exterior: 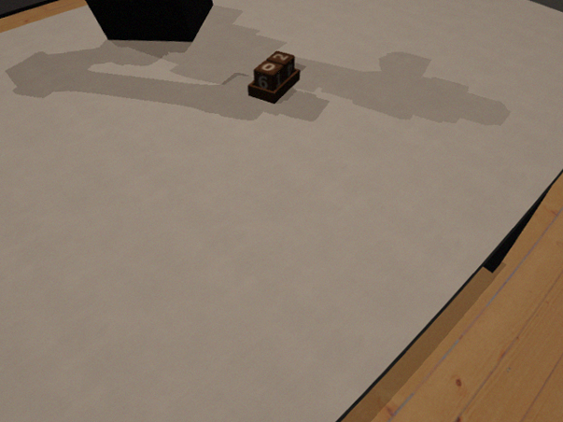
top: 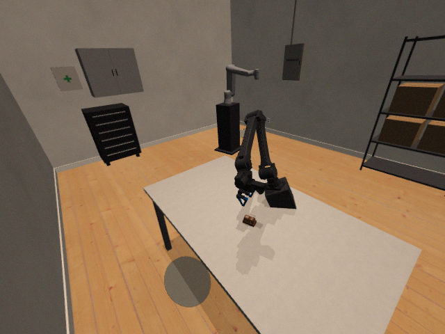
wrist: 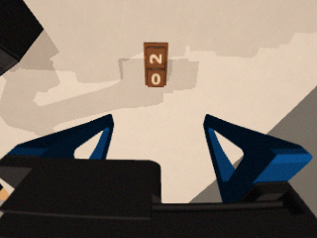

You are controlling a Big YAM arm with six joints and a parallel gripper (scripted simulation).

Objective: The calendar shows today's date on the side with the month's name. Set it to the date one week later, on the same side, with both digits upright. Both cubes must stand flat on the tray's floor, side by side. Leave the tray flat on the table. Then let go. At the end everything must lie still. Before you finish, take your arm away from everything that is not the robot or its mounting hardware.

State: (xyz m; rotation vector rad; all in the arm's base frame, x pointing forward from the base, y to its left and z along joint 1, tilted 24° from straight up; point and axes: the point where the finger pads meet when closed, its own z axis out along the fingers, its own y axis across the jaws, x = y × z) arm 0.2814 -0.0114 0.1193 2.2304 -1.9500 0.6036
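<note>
Pincer (wrist: 158, 130): stood fully apart, blue fingers spread wide, nothing between them; hung raised above the table (top: 323, 259), clear of everything.
Calendar (wrist: 156, 70): sat ahead of and below the open pincer, well apart from it, centred between the finger lines in the wrist view; tray (exterior: 272, 91) appeared flat on the table.
Cubes: both seemed seated side by side in the tray; near cube (exterior: 266, 74) and far cube (exterior: 282, 61) touching or nearly so.
Writing on top: read "0" on the near cube, "2" on the far cube.
Writing on side: read "6" on the near cube's side face; neighbouring digit possibly "1", too small to be sure. Month's name not legible anywhere.
Handling, judged: small rigid wooden blocks, light, likely smooth-faced and apt to twist if pinched off-centre; not fragile.
Grip, judged: best taken across two opposite bare faces of a single cube, above the tray rim, fingers clear of the neighbour.
Risk, judged: light tray likely to shift or lift with a snagged cube.
</note>
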